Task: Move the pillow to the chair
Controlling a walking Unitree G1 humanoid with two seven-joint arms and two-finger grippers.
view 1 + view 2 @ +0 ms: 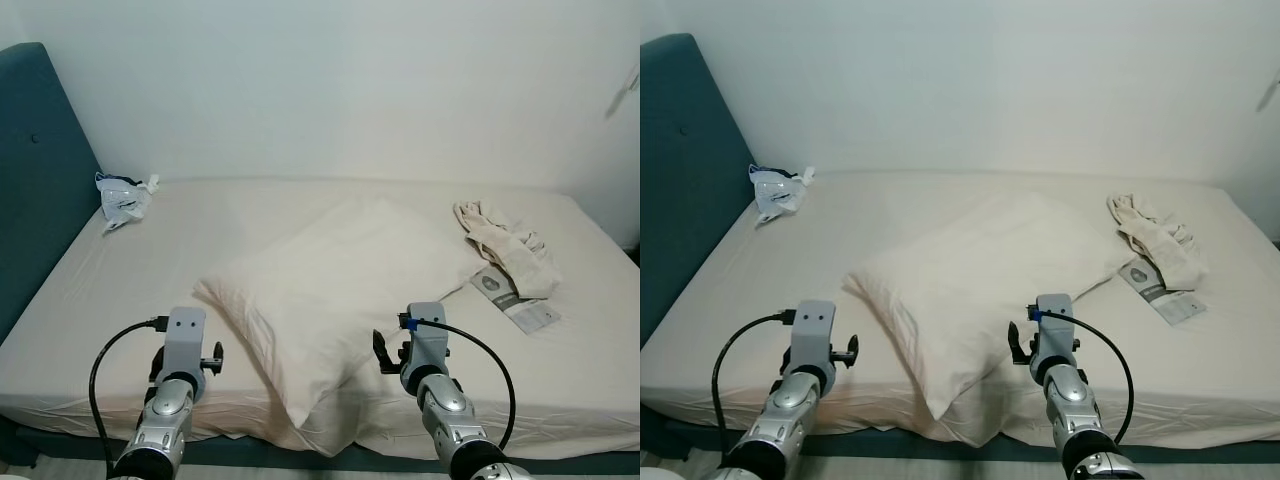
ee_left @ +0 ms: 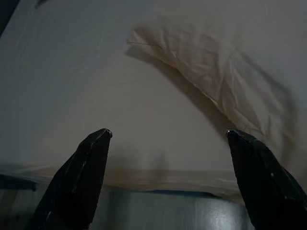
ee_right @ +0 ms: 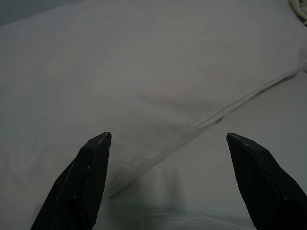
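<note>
- The bed (image 1: 120,290) spreads before me, cream sheet, white wall behind, teal headboard (image 1: 35,170) at my left; no chair in sight, so I judge a turn away comes after the pick-up.
- The pillow (image 1: 340,280) lies slantwise mid-bed, one corner hanging at the near edge between my arms; it looks soft, light and floppy, likely to sag if caught by one corner only; better to pinch the case at two spread points, the near left corner and the right seam.
- Cloth (image 1: 510,250) lies bunched to my right near the far side, a leaflet (image 1: 515,300) just beside it; both apart from the pillow, though the leaflet sits near its right corner, so lift cleanly there.
- A crumpled bag (image 1: 125,198) rests by the headboard, well apart; no worry.
- Left gripper (image 2: 168,136) hovers over bare sheet beside the pillow's left corner, jaws wide, nothing between them; open room on that side.
- Right gripper (image 3: 168,136) hangs above the pillow's seam, jaws wide too, empty; the seam runs slantwise between my fingers, a fair place to bite.
</note>
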